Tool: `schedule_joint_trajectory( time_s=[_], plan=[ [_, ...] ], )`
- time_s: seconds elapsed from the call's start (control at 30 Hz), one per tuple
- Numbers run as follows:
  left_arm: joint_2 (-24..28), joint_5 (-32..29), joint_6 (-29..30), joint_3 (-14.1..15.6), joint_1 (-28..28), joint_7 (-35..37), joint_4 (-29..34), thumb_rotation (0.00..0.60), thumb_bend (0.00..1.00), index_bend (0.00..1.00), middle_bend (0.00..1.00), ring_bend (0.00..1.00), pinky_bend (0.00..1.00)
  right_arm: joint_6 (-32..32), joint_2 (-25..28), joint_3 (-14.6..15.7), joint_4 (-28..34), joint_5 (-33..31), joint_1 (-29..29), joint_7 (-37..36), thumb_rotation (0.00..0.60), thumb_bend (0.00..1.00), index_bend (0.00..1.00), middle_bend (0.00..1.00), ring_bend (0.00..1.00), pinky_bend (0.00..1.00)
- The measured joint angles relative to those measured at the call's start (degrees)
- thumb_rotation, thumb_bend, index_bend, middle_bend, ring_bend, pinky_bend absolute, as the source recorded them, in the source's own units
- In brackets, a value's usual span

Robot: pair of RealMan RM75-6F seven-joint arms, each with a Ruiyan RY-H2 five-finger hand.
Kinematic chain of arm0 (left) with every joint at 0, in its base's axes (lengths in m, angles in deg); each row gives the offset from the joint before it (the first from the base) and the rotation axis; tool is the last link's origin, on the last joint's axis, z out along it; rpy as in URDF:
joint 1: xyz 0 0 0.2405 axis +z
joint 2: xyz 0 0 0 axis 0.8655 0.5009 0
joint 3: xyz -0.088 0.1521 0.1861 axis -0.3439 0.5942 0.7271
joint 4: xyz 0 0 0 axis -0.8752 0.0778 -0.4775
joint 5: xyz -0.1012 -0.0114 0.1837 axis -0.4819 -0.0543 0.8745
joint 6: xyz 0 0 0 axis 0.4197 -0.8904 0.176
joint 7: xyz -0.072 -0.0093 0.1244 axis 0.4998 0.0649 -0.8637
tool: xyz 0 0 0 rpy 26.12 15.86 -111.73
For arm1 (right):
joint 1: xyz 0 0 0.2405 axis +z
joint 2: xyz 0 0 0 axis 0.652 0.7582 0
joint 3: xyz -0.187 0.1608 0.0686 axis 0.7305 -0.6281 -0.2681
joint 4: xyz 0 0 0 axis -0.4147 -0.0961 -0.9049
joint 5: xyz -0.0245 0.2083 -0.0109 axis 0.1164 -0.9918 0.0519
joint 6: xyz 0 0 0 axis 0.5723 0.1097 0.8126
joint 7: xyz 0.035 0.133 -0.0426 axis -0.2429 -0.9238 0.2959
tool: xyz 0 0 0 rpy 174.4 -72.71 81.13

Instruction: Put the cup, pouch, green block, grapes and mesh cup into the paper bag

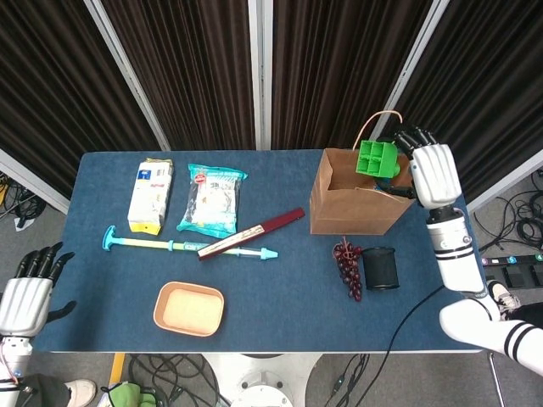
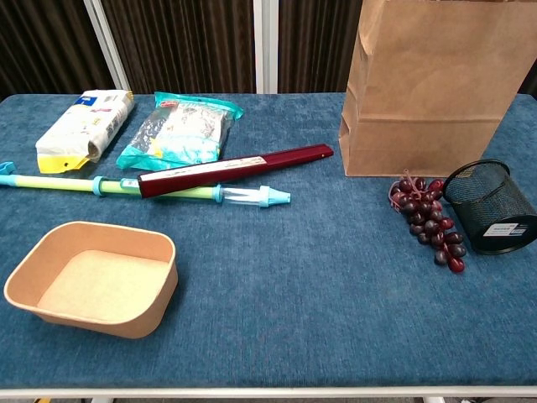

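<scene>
Green ribbed plastic block (image 1: 376,158) was held in the right robot hand (image 1: 431,173), fingers closed on it, above the brown paper bag's (image 1: 361,208) open mouth. Advisable: centre it before release.

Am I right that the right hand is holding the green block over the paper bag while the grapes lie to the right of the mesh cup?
Not quite. The right hand does hold the green block over the paper bag, but the grapes lie to the left of the mesh cup, not the right. The head view shows it, and the chest view agrees about the grapes.
</scene>
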Motion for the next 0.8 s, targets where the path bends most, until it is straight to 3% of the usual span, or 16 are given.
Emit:
schedule_joint_trajectory(
  time_s=[0.17, 0.33, 0.47, 0.67, 0.8],
  plan=[
    [-0.5, 1.8, 0.4, 0.2, -0.6, 0.6, -0.5, 0.6, 0.0, 0.24, 0.2, 0.14, 0.15, -6.7, -0.2, 0.7, -2.2, -2.3, 1.2, 0.3, 0.6, 0.17, 0.32, 0.35, 0.16, 0.26],
    [-0.5, 1.6, 0.1, 0.3, -0.7, 0.5, -0.5, 0.6, 0.0, 0.24, 0.2, 0.14, 0.15, -12.0, 0.2, 1.8, -2.7, -3.9, 2.5, 1.3, 0.6, 0.13, 0.01, 0.12, 0.03, 0.15],
    [-0.3, 0.8, -0.3, 0.3, -0.6, 0.4, -0.1, 0.6, 0.0, 0.24, 0.2, 0.14, 0.15, -13.3, 1.4, 1.9, -1.7, -4.8, 2.8, 1.0, 0.6, 0.08, 0.0, 0.01, 0.0, 0.1],
    [0.0, 0.2, -0.6, 0.4, -0.4, 0.2, 0.3, 0.6, 0.0, 0.24, 0.2, 0.14, 0.15, -8.2, 1.5, 0.9, -0.9, -1.3, 1.7, -3.5, 0.6, 0.08, 0.0, 0.0, 0.0, 0.08],
    [0.0, -0.1, -0.7, 0.3, -0.4, 0.2, 0.4, 0.6, 0.0, 0.24, 0.2, 0.14, 0.15, -1.1, 1.6, 0.8, -0.2, 6.5, 0.4, -12.2, 0.6, 0.09, 0.0, 0.03, 0.0, 0.08]
  ],
)
